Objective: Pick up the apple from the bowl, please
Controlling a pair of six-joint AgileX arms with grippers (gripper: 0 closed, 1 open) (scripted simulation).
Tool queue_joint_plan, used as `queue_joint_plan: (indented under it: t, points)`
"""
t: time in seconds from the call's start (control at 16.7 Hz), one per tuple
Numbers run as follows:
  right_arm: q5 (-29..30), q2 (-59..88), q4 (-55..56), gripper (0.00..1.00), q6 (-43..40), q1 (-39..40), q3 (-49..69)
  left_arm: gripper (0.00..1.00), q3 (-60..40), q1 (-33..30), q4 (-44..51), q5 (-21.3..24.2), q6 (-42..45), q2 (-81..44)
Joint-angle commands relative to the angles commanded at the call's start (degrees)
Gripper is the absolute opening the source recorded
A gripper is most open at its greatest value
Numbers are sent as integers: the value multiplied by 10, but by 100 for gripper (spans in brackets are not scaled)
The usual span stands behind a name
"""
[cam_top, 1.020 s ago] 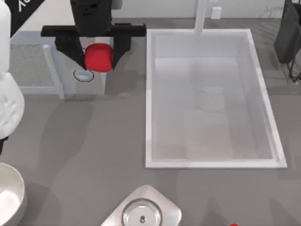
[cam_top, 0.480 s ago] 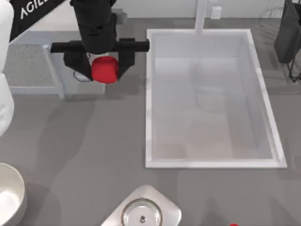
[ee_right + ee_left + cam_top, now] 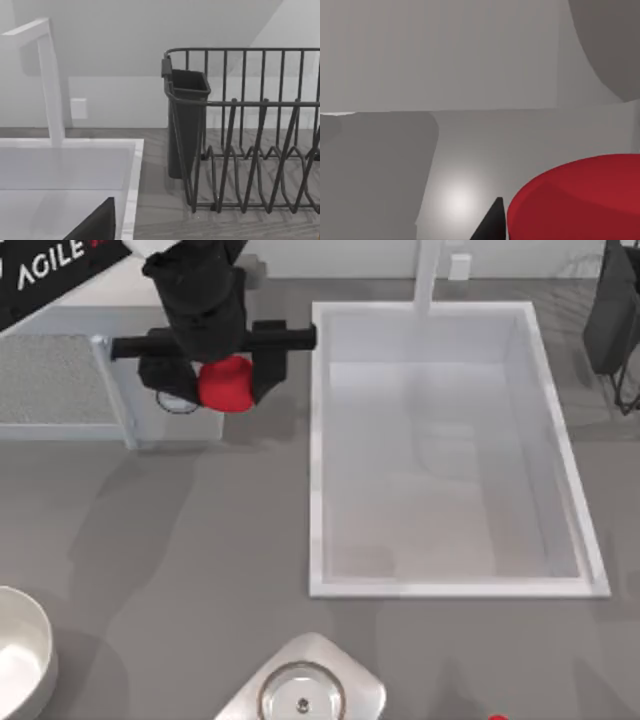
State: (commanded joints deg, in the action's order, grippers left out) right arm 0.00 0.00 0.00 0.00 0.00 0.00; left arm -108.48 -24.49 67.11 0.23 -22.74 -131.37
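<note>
Red and glossy, the small round apple (image 3: 225, 383) sits clamped between the two black fingers of the left claw (image 3: 212, 376), held up over the far left part of the grey bench (image 3: 200, 540), just left of the white rectangular sink basin (image 3: 445, 450). In the left wrist view the apple (image 3: 580, 200) bulges large beside one dark fingertip (image 3: 492, 222). White lettering on the black left arm (image 3: 55, 265) reads "AGILE", the rest cut off by the frame edge. Beneath the claw a small metal ring (image 3: 175, 400) lies on a pale raised slab (image 3: 60, 380) that carries a speckled grey panel.

At the near left edge of the bench stands the wide round white bowl (image 3: 20, 655), well apart from the apple. A shiny metal ring on a pale angular base (image 3: 302, 690) sits at the near edge, with a tiny red sliver (image 3: 497, 717) further right. The right arm is out of the top view, its wrist camera facing a black wire dish rack (image 3: 250, 130) with a dark cutlery cup (image 3: 186, 120) and a white faucet post (image 3: 50, 85); whether the right claw (image 3: 95, 222) is open or closed, I cannot tell.
</note>
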Motion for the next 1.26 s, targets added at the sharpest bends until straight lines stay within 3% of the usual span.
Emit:
queue_joint_plan:
  t: [0.12, 0.9, 1.26]
  points:
    - [0, 0, 0, 100, 0, 0, 0, 0, 0, 0, 0, 0, 0, 0]
    - [0, 0, 0, 100, 0, 0, 0, 98, 0, 0, 0, 0, 0, 0]
    - [0, 0, 0, 100, 0, 0, 0, 100, 0, 0, 0, 0, 0, 0]
